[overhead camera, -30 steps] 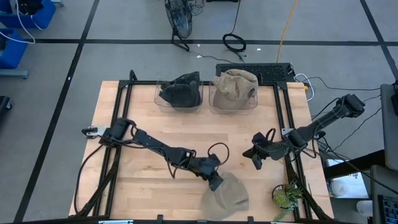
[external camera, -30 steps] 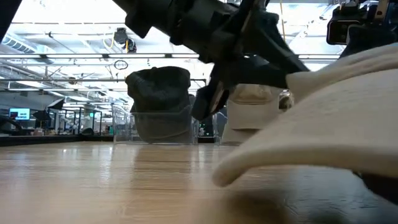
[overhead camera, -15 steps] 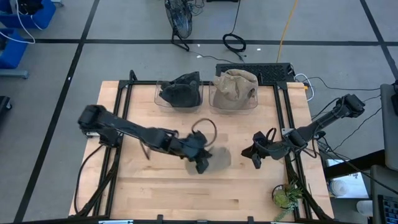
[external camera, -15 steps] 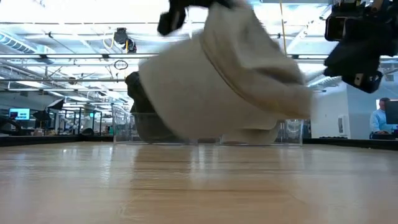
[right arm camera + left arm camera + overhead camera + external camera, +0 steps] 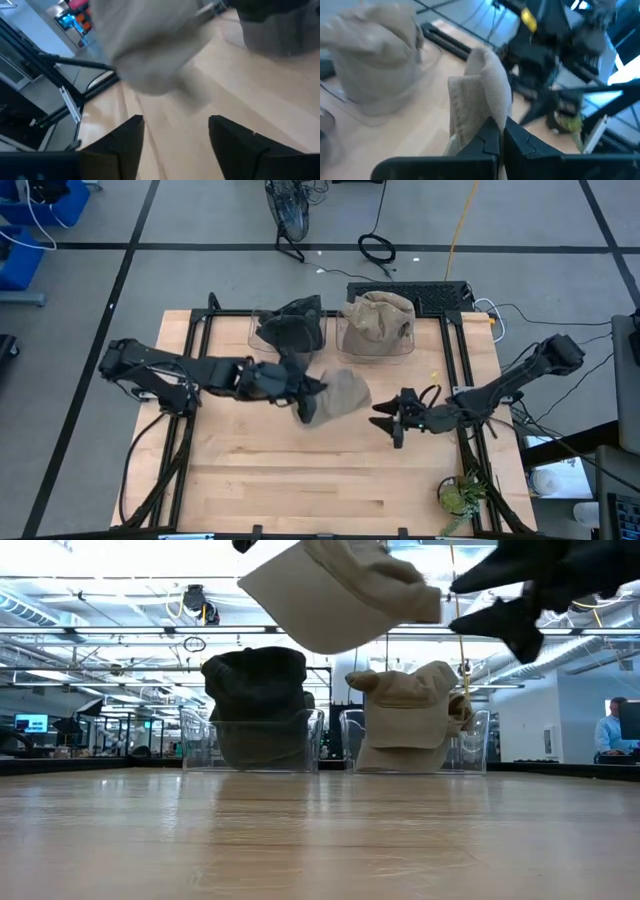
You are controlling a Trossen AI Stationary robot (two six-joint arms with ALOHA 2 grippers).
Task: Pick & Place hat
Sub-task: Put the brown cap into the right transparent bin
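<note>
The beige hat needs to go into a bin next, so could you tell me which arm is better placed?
The left: its gripper already holds the beige hat near the bins, while the right gripper is open, empty.

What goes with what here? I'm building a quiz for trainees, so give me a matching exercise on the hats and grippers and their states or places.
1. carried tan hat
2. dark hat
3. right gripper
4. left gripper

a. open, holding nothing
b. piled in the left clear bin
c. lifted clear of the table
d. clamped on fabric

Pairs: 1-c, 2-b, 3-a, 4-d
</note>
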